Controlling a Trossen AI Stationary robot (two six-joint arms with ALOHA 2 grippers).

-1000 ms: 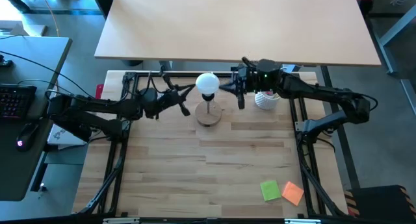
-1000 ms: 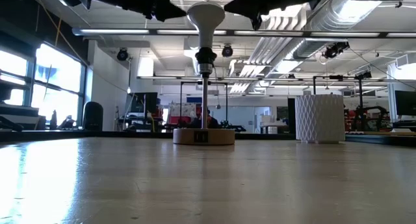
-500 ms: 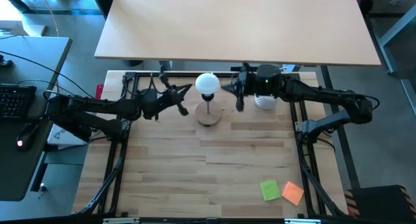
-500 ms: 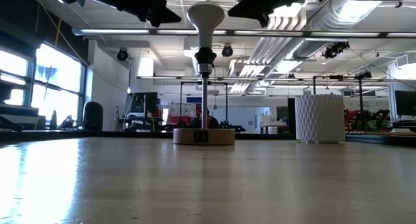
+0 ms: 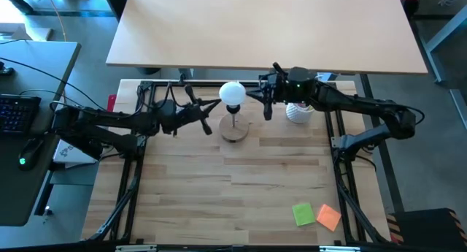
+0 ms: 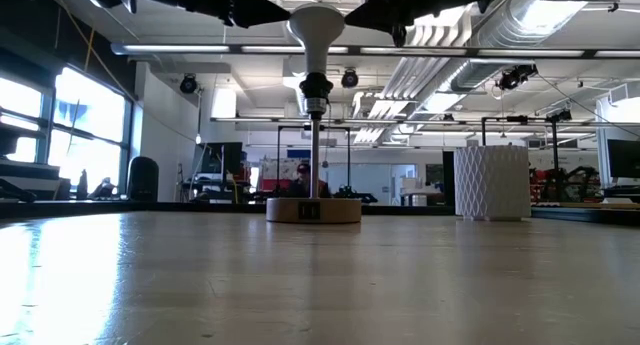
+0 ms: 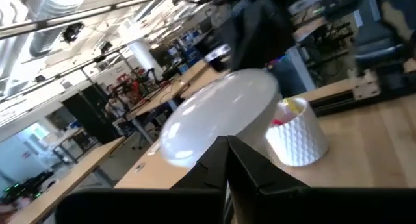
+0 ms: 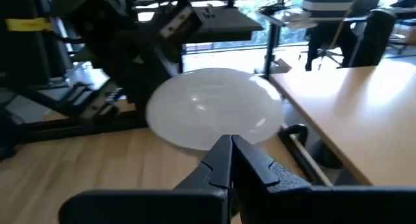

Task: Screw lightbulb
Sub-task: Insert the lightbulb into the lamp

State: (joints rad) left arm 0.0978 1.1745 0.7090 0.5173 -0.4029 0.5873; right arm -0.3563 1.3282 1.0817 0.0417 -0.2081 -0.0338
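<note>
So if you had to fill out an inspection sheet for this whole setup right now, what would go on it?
Surface: wooden table, mostly bare.
Job's things: white lightbulb sits upright in the socket of the lamp stand, at the table's far side.
Clutter: white cup holding pink items, right of the lamp; green sticky note and orange sticky note near the front right corner.
Grippers: left gripper shut, just left of the bulb; right gripper shut, just right of it; neither holds it.
Cables: nothing seen on the table.
Surroundings: second table behind; keyboard on a desk to the left.
</note>
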